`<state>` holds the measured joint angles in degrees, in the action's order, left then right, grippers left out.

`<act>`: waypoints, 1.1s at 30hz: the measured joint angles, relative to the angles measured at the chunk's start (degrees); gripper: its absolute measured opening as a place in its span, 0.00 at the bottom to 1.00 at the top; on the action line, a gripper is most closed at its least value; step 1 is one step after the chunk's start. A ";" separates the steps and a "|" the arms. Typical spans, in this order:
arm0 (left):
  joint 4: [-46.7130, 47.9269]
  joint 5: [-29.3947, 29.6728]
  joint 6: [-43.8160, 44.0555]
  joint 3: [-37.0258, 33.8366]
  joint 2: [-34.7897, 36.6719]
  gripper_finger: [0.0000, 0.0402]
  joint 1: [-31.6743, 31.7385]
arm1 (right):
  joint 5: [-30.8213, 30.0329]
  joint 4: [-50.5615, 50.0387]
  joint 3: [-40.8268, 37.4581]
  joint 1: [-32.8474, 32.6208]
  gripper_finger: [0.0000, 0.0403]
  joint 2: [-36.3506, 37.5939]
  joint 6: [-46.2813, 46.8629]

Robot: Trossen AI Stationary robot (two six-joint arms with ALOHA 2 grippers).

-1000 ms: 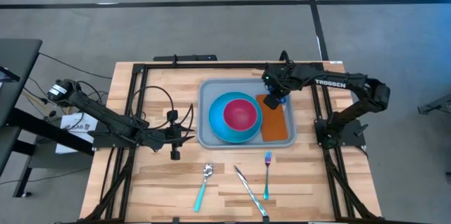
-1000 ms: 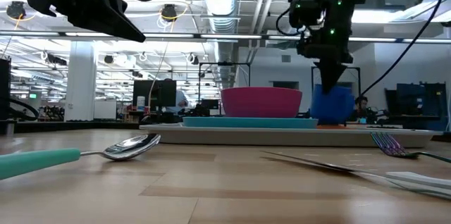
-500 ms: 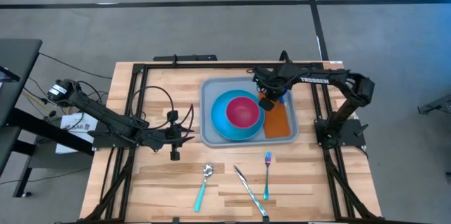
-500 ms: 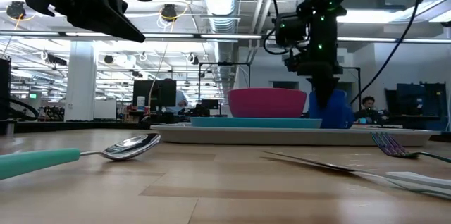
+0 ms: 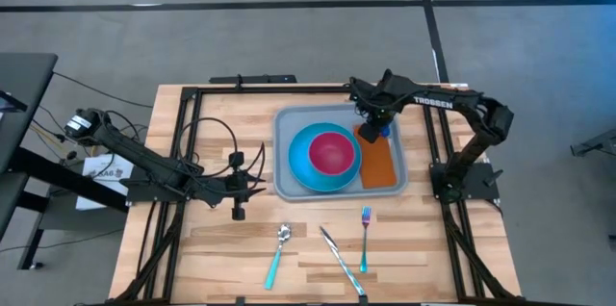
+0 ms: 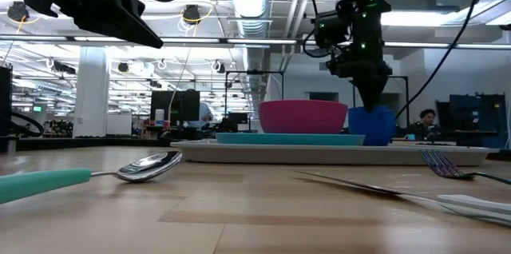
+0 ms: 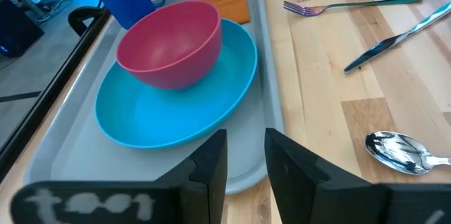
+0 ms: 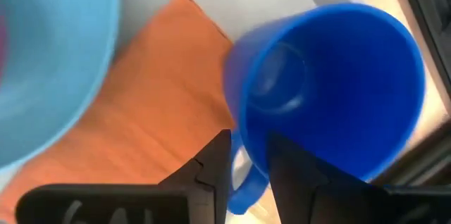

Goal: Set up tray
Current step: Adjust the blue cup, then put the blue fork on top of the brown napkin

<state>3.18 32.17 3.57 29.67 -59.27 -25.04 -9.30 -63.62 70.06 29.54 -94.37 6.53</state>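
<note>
The tray (image 5: 285, 152) lies on the bench (image 5: 192, 248) with the round blue plate (image 5: 306, 176) on it, a pink bowl (image 5: 331, 153) on the plate, and the orange napkin (image 5: 379, 164) beside the plate on the tray's right half.

The right hand (image 5: 371, 125) is at the tray's far right corner, having let go of a blue mug (image 5: 375, 129) — its wrist view shows the fingers parted beside the handle. 1 second ago the mug hung a little higher at the napkin's far end; half a second ago the plate and bowl stood slightly further toward the napkin than before, and the arm was reaching in over them. Now the mug (image 6: 371, 125) sits low in the level view, its base down at about tray height next to the bowl, so it looks placed.

That would leave the cutlery: the spoon (image 5: 277, 253), knife (image 5: 342, 260) and fork (image 5: 365, 239) lie on the bench in front of the tray.

The left hand (image 5: 238, 187) waits to the left of the tray, its fingers slightly parted and holding nothing.
</note>
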 joint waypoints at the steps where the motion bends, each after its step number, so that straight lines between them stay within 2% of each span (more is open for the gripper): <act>1: 0.00 0.02 0.00 0.00 0.00 0.22 0.00 | -0.02 -0.32 0.00 0.10 0.20 0.19 -0.02; 11: -0.06 -0.01 0.00 0.00 0.00 0.22 0.00 | -2.11 -1.58 3.62 -0.86 0.20 6.21 1.04; 17: -0.05 -0.01 0.02 0.00 0.00 0.22 0.00 | 0.71 -5.31 7.97 -6.63 0.20 11.75 8.29; 20: -0.05 -0.04 0.15 0.00 0.00 0.22 0.00 | 3.39 -5.74 8.13 -12.03 0.20 14.33 13.42; 25: -0.04 -0.40 1.29 0.00 0.00 0.22 0.00 | 3.67 -6.24 7.61 -24.75 0.20 14.79 27.43; 33: -0.07 -0.45 3.99 0.00 0.00 0.22 0.00 | 6.66 -5.89 7.45 -46.87 0.21 6.18 44.77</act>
<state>3.11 31.73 7.56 29.67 -59.27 -25.03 -2.64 -69.52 77.51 -17.33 -88.19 51.30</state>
